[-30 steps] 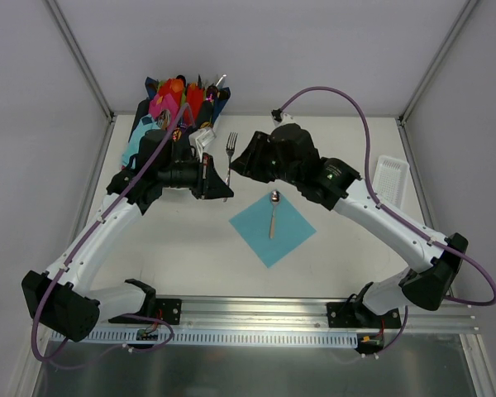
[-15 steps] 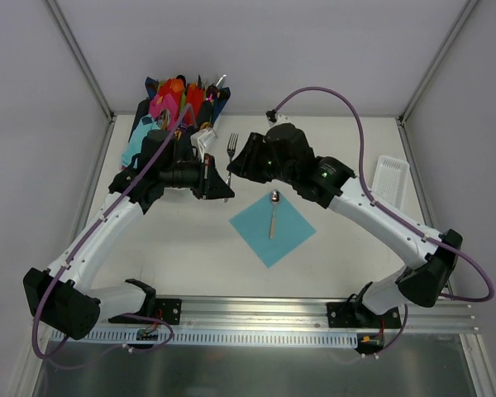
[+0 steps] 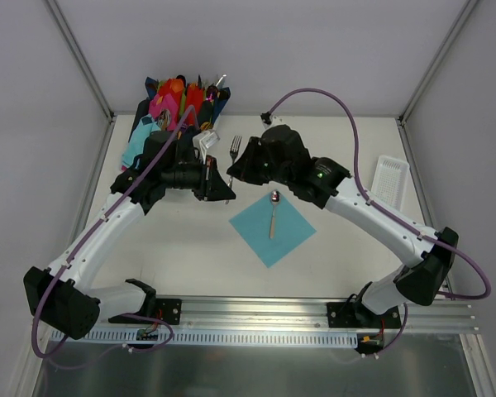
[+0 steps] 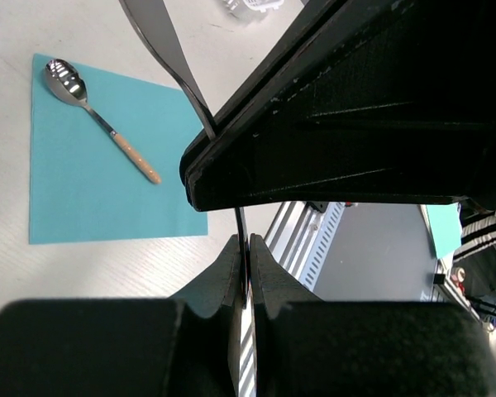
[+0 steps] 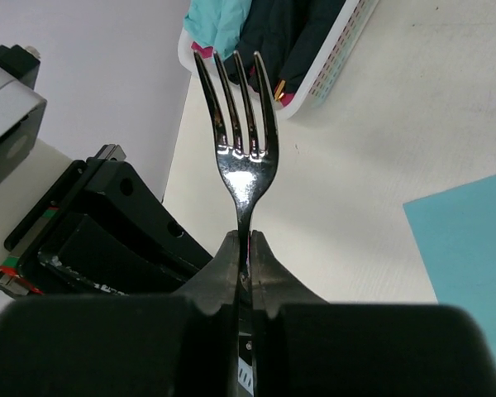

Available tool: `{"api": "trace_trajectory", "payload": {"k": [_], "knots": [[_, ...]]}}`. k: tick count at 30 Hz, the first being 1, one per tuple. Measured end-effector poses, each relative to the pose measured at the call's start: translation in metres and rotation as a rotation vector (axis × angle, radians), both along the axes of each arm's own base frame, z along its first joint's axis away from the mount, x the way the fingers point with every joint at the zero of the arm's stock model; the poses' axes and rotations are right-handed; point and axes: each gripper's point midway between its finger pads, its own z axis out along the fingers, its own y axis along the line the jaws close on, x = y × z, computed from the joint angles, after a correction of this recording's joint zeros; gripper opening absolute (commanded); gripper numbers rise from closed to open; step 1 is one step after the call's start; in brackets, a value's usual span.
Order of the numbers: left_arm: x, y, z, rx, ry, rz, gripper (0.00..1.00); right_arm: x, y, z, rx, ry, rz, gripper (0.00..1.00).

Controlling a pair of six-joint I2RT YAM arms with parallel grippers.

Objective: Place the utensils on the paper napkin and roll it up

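Note:
A silver fork (image 3: 236, 146) is held off the table between my two grippers, tines toward the back. My left gripper (image 3: 228, 190) is shut on the end of its handle (image 4: 169, 58). My right gripper (image 3: 235, 170) is shut on its neck just below the tines (image 5: 240, 157). The teal paper napkin (image 3: 260, 233) lies flat as a diamond at the table's middle, to the right of and nearer than the grippers. A spoon (image 3: 274, 211) with a silver bowl and a tan handle lies on its upper half. Both also show in the left wrist view: the spoon (image 4: 99, 116) and the napkin (image 4: 91, 194).
A white basket (image 3: 140, 136) at the back left holds pink, red, navy and teal napkin bundles and more cutlery; it also shows in the right wrist view (image 5: 335, 70). A small white tray (image 3: 391, 180) sits at the right edge. A metal rail (image 3: 256, 318) runs along the near edge.
My right gripper has closed on the fork near the left gripper. The fork has shifted a little right. Napkin and spoon have not moved.

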Motion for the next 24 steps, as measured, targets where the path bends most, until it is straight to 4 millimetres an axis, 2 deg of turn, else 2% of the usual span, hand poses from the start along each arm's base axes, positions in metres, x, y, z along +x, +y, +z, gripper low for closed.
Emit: {"api": "trace_trajectory", "payload": {"k": [1, 3, 4, 5, 8, 10, 12, 14, 16, 19, 24], "knots": [[0.000, 0.000, 0.000, 0.000, 0.000, 0.000, 0.19, 0.000, -0.001, -0.001, -0.003, 0.001, -0.003, 0.00], [0.000, 0.000, -0.001, 0.002, 0.000, 0.001, 0.50, 0.000, -0.002, -0.003, -0.013, 0.004, -0.010, 0.00], [0.001, 0.000, -0.001, 0.001, 0.000, 0.002, 0.88, 0.001, -0.005, -0.005, -0.023, 0.008, -0.017, 0.00], [0.001, 0.000, -0.001, 0.003, -0.004, 0.003, 0.97, 0.002, -0.008, -0.008, -0.034, 0.015, -0.024, 0.00], [0.003, 0.003, -0.004, 0.019, 0.002, 0.022, 0.99, 0.010, -0.023, -0.018, -0.073, 0.038, -0.056, 0.00], [0.007, 0.008, -0.005, 0.043, 0.001, 0.047, 0.99, 0.016, -0.043, -0.032, -0.112, 0.062, -0.091, 0.00], [0.014, 0.016, -0.001, 0.058, -0.016, 0.077, 0.99, 0.018, -0.067, -0.055, -0.166, 0.098, -0.126, 0.00], [0.025, 0.029, 0.006, 0.066, -0.037, 0.126, 0.99, 0.014, -0.093, -0.086, -0.241, 0.159, -0.157, 0.00], [0.038, 0.045, 0.011, 0.067, -0.040, 0.187, 0.99, 0.006, -0.108, -0.117, -0.308, 0.218, -0.164, 0.00], [0.051, 0.067, 0.009, 0.071, -0.012, 0.260, 0.99, -0.010, -0.123, -0.158, -0.409, 0.302, -0.147, 0.00], [0.061, 0.079, -0.008, 0.075, 0.085, 0.285, 0.99, -0.007, -0.125, -0.189, -0.480, 0.359, -0.123, 0.00]]}}
